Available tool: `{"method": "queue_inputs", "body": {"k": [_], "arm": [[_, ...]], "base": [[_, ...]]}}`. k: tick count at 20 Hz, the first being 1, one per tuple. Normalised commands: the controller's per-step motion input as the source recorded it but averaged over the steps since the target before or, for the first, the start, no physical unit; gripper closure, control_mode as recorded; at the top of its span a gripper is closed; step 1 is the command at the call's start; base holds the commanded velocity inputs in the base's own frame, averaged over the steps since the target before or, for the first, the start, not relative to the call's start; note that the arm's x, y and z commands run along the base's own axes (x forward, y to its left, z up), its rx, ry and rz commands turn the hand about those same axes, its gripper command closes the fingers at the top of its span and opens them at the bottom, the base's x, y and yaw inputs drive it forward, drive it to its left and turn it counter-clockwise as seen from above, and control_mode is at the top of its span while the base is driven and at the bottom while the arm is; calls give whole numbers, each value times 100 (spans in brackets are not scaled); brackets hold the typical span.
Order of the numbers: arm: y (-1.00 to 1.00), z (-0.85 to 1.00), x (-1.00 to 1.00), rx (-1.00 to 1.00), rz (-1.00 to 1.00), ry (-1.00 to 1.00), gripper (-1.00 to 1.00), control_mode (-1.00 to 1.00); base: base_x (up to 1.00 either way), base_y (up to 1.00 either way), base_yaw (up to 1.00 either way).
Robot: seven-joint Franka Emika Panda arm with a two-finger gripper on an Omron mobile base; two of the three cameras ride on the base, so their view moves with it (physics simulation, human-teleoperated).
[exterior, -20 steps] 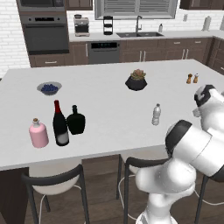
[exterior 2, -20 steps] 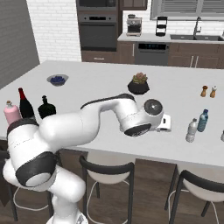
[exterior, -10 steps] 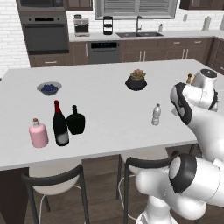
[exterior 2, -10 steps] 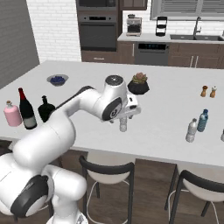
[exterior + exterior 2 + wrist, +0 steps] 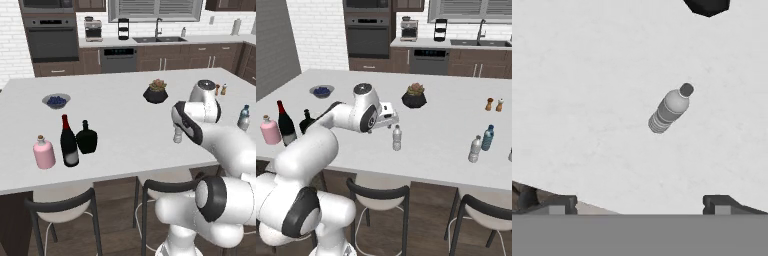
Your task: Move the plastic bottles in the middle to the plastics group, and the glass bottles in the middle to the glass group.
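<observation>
Hand view is looking down on the clear plastic bottle (image 5: 669,111) standing alone on the white island counter (image 5: 587,100), with the gripper (image 5: 640,202) hovering above it, jaws spread wide and holding nothing.

Right base view is showing the gripper (image 5: 390,118) hanging just above and slightly left of the clear plastic bottle (image 5: 397,138), not touching it, while the dark plant pot (image 5: 414,96) is sitting beyond the bottle toward the far side of the counter. Far to the bottle's left, the wine bottle (image 5: 286,123) is standing upright between the pink bottle (image 5: 270,130) and the black flask (image 5: 306,121), close beside both. Well to the bottle's right, the blue bottle (image 5: 487,138) is standing just beside another clear bottle (image 5: 475,149), and the salt and pepper shakers (image 5: 494,104) are sitting farther back.
</observation>
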Motion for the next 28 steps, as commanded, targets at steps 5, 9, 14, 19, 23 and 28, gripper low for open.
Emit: {"method": "queue_inputs", "body": {"k": [5,9,14,19,23,28], "arm": [[12,0,86,0,-43,0,-100,-100],[2,0,26,4,-32,1,-100,-100],[-34,0,12,13,-7,3,-100,-100],[-40,0,15,23,-4,0,-100,-100],[-8,-8,6,9,0,0,-100,-100],[0,-14,6,5,0,-3,-100,-100]], "base": [[0,0,0],[0,0,0],[0,0,0],[0,0,0],[0,0,0],[0,0,0]]}}
